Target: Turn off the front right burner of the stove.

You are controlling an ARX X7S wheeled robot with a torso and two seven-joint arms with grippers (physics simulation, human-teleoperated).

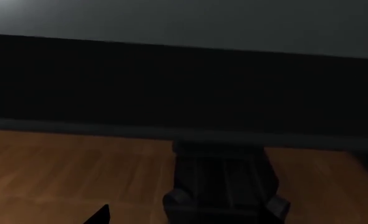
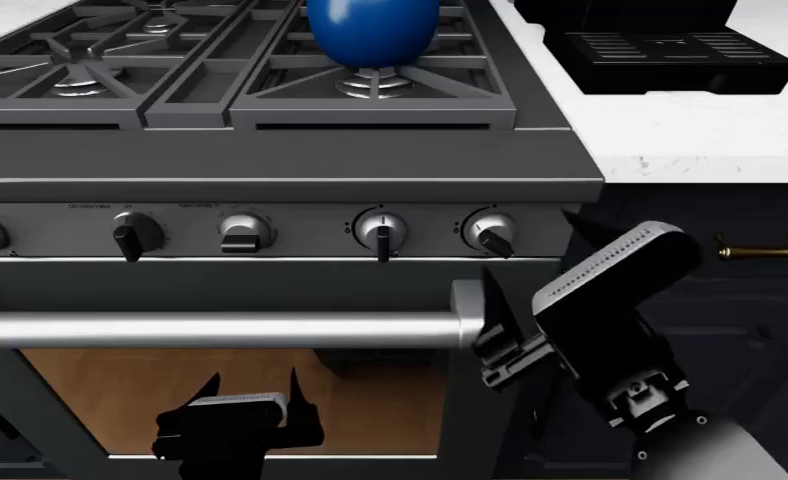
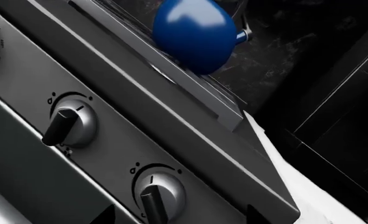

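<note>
The stove (image 2: 287,160) fills the head view, with black grates and a row of silver knobs. The front right burner (image 2: 371,88) shows partly under a blue kettle (image 2: 371,25). My right gripper (image 2: 529,250) is open, just below and right of the rightmost knob (image 2: 492,230), not touching it. In the right wrist view that knob (image 3: 159,193) lies between my open fingertips, my right gripper (image 3: 179,217) close in front of the stove panel (image 3: 171,140). My left gripper (image 2: 250,383) hangs low in front of the oven door, open and empty.
A long tubular oven handle (image 2: 207,328) runs under the knobs, beside my right gripper. A black coffee machine (image 2: 661,45) stands on the white counter (image 2: 688,130) at the right. Dark cabinets (image 2: 768,290) are below it. The left wrist view shows wooden floor (image 1: 59,172).
</note>
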